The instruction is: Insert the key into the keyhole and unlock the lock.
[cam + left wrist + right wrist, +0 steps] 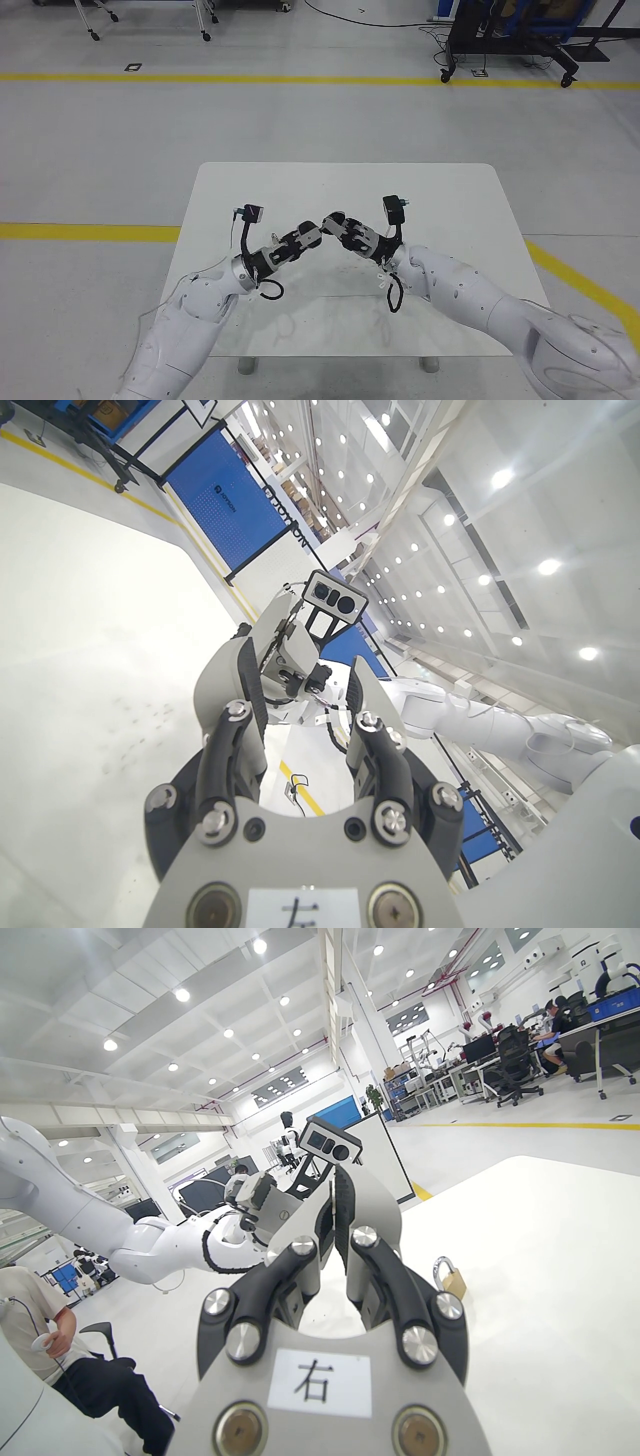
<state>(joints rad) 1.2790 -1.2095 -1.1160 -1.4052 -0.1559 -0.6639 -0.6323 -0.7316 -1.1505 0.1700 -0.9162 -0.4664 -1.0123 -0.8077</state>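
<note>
Left end effector (311, 234) and right end effector (330, 221) close together above white table (440, 190).

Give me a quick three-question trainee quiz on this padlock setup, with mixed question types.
1. True or false: the left gripper is open.
2. Where is the padlock? A: on the table. B: in a gripper. C: on the floor.
3. Fill in: the fingers of the right gripper are ____.
Key: 1 true; 2 A; 3 shut.
</note>
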